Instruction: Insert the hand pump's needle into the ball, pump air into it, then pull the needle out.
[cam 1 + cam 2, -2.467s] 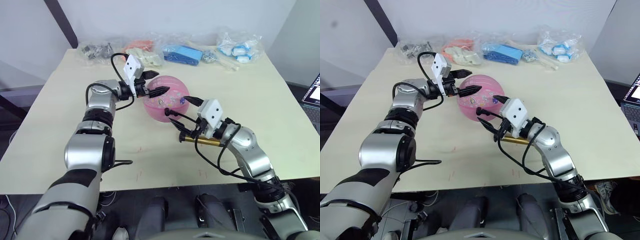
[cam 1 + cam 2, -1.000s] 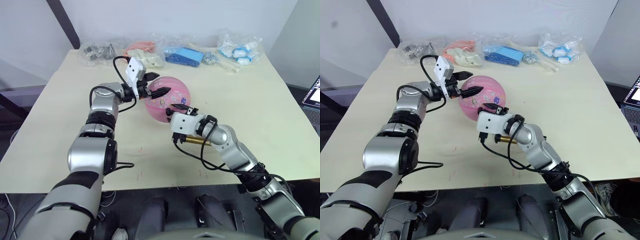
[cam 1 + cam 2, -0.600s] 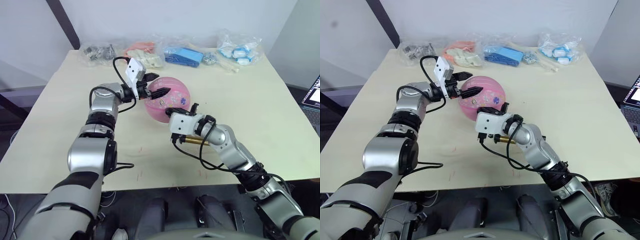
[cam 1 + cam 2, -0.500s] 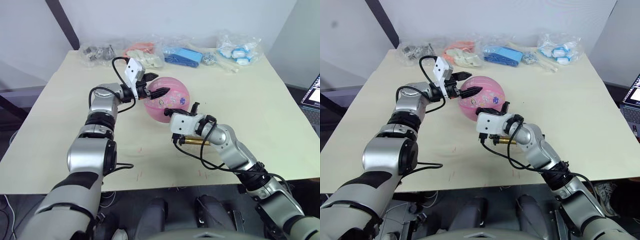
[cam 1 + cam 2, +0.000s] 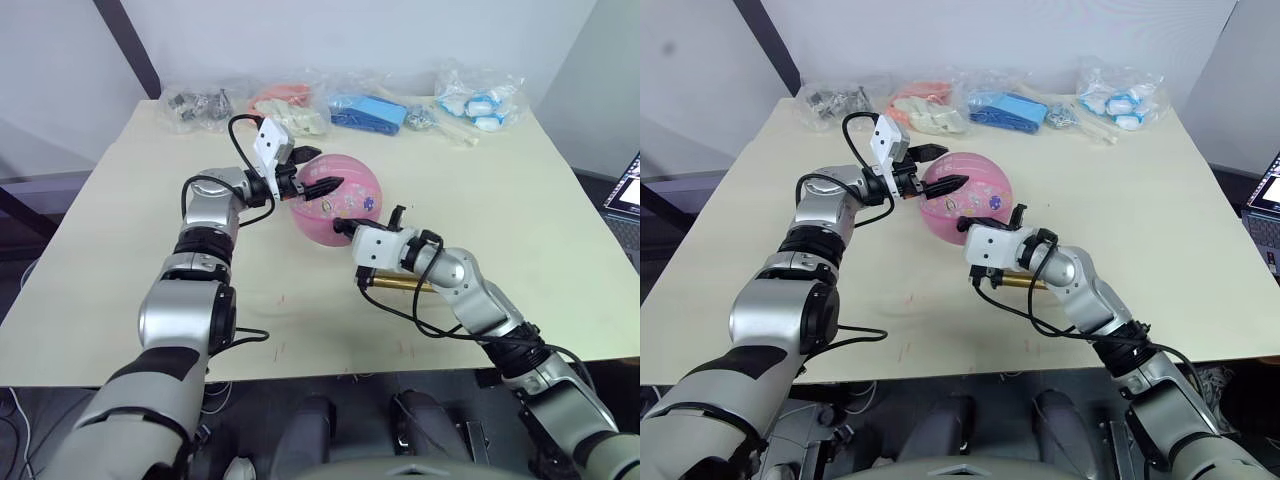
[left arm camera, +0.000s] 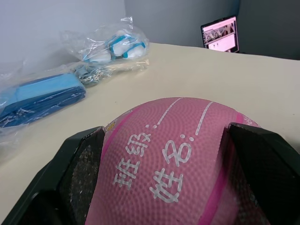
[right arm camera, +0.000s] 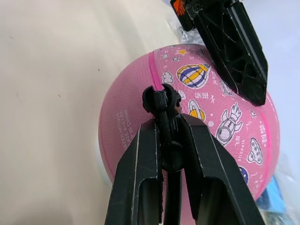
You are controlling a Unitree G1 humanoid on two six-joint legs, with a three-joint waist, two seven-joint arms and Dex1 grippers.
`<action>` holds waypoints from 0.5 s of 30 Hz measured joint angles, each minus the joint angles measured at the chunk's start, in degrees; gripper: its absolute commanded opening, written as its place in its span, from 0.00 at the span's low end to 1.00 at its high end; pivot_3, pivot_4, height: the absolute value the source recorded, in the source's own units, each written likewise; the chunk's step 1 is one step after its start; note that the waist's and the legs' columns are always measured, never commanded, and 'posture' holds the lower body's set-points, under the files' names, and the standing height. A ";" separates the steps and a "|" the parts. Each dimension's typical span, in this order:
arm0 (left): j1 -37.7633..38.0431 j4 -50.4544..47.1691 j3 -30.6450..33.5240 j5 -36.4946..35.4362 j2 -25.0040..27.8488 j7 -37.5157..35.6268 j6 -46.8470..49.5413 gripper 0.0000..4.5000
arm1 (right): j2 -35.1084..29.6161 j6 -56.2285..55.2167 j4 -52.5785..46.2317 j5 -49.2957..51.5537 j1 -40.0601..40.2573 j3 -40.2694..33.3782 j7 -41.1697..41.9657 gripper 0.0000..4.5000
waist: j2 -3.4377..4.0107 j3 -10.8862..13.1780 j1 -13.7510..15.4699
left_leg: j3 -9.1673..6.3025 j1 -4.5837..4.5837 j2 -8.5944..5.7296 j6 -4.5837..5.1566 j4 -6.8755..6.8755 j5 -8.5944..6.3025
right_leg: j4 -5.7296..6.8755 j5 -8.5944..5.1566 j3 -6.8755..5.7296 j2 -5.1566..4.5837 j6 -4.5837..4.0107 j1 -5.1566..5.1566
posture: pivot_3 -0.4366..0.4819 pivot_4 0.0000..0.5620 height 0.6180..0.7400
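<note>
I have the ball (image 5: 334,197) sitting on the table (image 5: 560,220), and I place everything else against it. My left hand (image 6: 173,187) straddles the ball from the side facing the left arm: its fingers (image 6: 77,171) are spread apart with the pink rubber between them, one finger on each flank, and white writing on the ball lies between them. Whether the pads actually press the ball I cannot tell.

My right hand (image 7: 169,136) sits on the near side of the ball, toward the robot. Its fingers (image 7: 140,178) are closed on the black fitting of the needle (image 7: 161,101), with the hose (image 7: 172,197) running back between them. The fitting's tip sits against a dark seam on the ball, beside the balloon and rocket prints; the thin pin itself is too small for me to make out, so I cannot say whether it is in the ball.

The pump (image 5: 395,284) lies flat on the table just nearer than the ball, under my right wrist, its gold barrel showing.

Behind the ball, along the table's far edge, lie several clear bags (image 5: 478,95), one holding something blue (image 5: 364,108).
</note>
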 measured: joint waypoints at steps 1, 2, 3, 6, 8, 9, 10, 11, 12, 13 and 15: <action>0.03 -0.12 0.00 0.00 -0.05 -0.14 0.01 1.00 | -0.17 -0.60 0.40 0.55 -0.04 -0.19 0.23 0.02 | 0.00 0.00 0.00 | 0.00 0.00 0.00 0.00 0.00 0.00 | 0.00 0.00 0.00 0.00 0.00 0.00 | 0.48 0.27 1.00; 0.08 -0.32 -0.01 0.00 -0.09 -0.26 0.04 1.00 | -0.42 -1.72 1.19 1.13 -0.21 -0.43 0.50 0.02 | 0.00 0.00 -0.01 | 0.00 0.00 0.00 0.00 0.00 0.00 | 0.00 0.00 0.00 0.00 0.00 0.00 | 0.48 0.27 1.00; 0.15 -0.64 -0.05 0.00 -0.13 -0.33 0.14 1.00 | -0.89 -3.19 2.27 1.81 -0.64 -0.55 0.81 0.02 | 0.00 0.00 -0.01 | 0.00 0.00 0.00 0.00 0.00 0.00 | 0.00 0.00 0.00 0.00 0.00 0.00 | 0.48 0.27 1.00; 0.37 -1.37 -0.08 0.00 -0.16 -0.54 0.51 1.00 | -2.02 -6.99 4.88 3.27 -1.53 -0.83 1.53 0.02 | 0.00 0.00 -0.01 | 0.00 -0.01 0.00 0.00 0.00 0.00 | -0.01 0.00 0.00 0.00 0.00 0.00 | 0.48 0.27 1.00; 0.57 -1.71 -0.16 0.00 -0.19 -0.64 0.52 1.00 | -2.57 -9.51 6.78 4.15 -2.08 -1.01 2.02 0.02 | 0.00 0.00 -0.01 | 0.00 -0.01 0.00 0.00 0.00 0.00 | -0.01 0.00 0.00 0.00 0.00 0.00 | 0.48 0.27 1.00; 0.61 -1.75 -0.18 0.01 -0.19 -0.65 0.52 1.00 | -2.70 -10.40 7.46 4.42 -2.33 -1.02 2.16 0.02 | 0.00 0.00 -0.02 | 0.00 -0.01 0.00 0.00 0.00 0.00 | -0.01 0.00 0.00 0.00 0.00 0.00 | 0.48 0.27 1.00; 0.64 -1.83 -0.23 0.01 -0.18 -0.68 0.52 1.00 | -2.82 -11.47 8.41 4.79 -2.64 -1.06 2.35 0.02 | 0.00 0.00 -0.03 | 0.00 -0.01 0.00 0.00 0.00 0.00 | -0.01 0.00 0.00 0.00 0.00 0.00 | 0.48 0.27 1.00; 0.68 -1.91 -0.28 0.01 -0.18 -0.69 0.53 1.00 | -3.09 -12.83 9.45 5.03 -3.11 -1.07 2.68 0.02 | 0.00 0.00 -0.02 | 0.00 -0.01 0.00 0.00 0.00 0.00 | -0.01 0.00 0.00 0.00 0.00 0.00 | 0.48 0.27 1.00; 0.72 -1.99 -0.30 0.01 -0.20 -0.70 0.55 1.00 | -3.39 -13.95 10.37 5.13 -3.64 -1.06 3.13 0.02 | 0.00 0.00 -0.02 | 0.00 -0.01 0.00 0.00 0.00 0.00 | -0.01 0.00 0.00 0.00 0.00 0.00 | 0.48 0.27 1.00; 0.75 -2.08 -0.31 0.01 -0.22 -0.69 0.61 1.00 | -3.67 -15.07 11.19 5.16 -4.13 -1.06 3.44 0.02 | 0.00 0.00 -0.02 | 0.00 -0.01 0.00 0.00 0.00 0.00 | -0.01 0.00 0.00 0.00 0.00 0.00 | 0.48 0.27 1.00; 0.84 -2.26 -0.39 0.01 -0.24 -0.69 1.00 1.00 | -4.28 -18.23 13.59 5.34 -5.23 -1.06 4.25 0.02 | 0.00 0.00 -0.02 | 0.01 -0.01 0.00 0.00 0.00 0.00 | -0.01 0.00 0.01 0.00 0.00 0.00 | 0.48 0.27 1.00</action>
